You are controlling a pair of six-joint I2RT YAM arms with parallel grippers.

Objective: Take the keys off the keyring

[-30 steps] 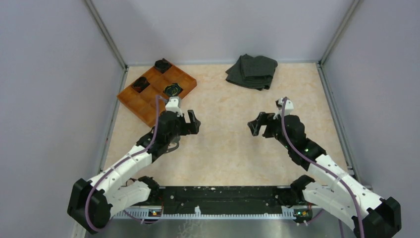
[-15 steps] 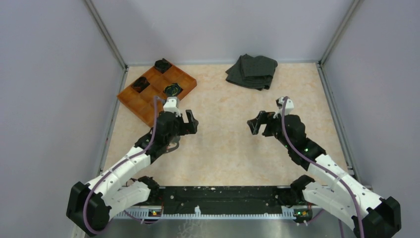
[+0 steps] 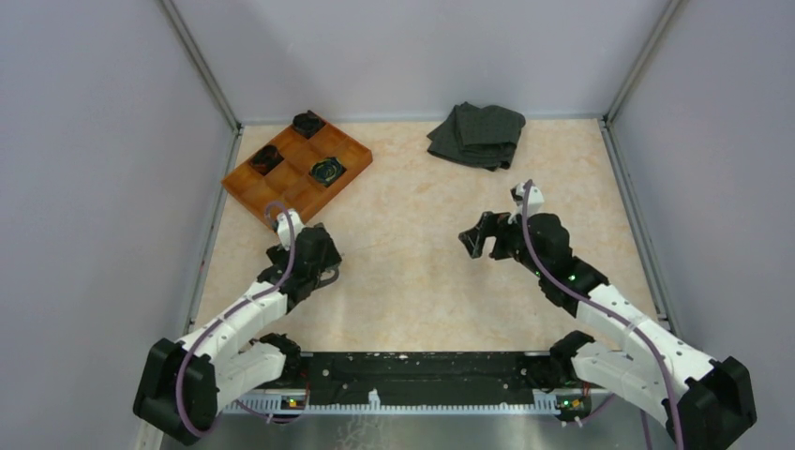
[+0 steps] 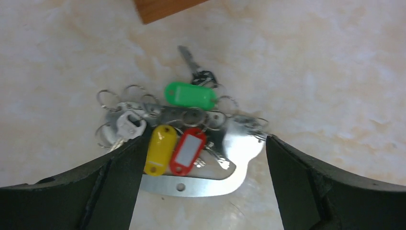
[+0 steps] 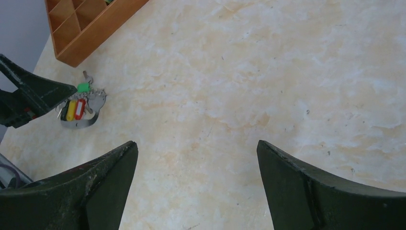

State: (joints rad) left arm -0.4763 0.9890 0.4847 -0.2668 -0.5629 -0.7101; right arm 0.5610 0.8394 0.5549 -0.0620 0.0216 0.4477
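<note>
Left hand [image 4: 203,143], spread wide and empty, straddles the keys [image 4: 190,60] and keyring [image 4: 108,99] lying mid-frame on the tabletop [image 4: 335,72]. Best to lower squarely and pin the bunch. Right hand [image 5: 196,143] gapes empty.

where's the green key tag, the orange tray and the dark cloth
green key tag [image 4: 190,95]: left wrist view, middle of its plastic body
orange tray [image 3: 339,143]: top external view, a bare compartment floor
dark cloth [image 3: 478,134]: top external view, middle of the folded pile
</note>
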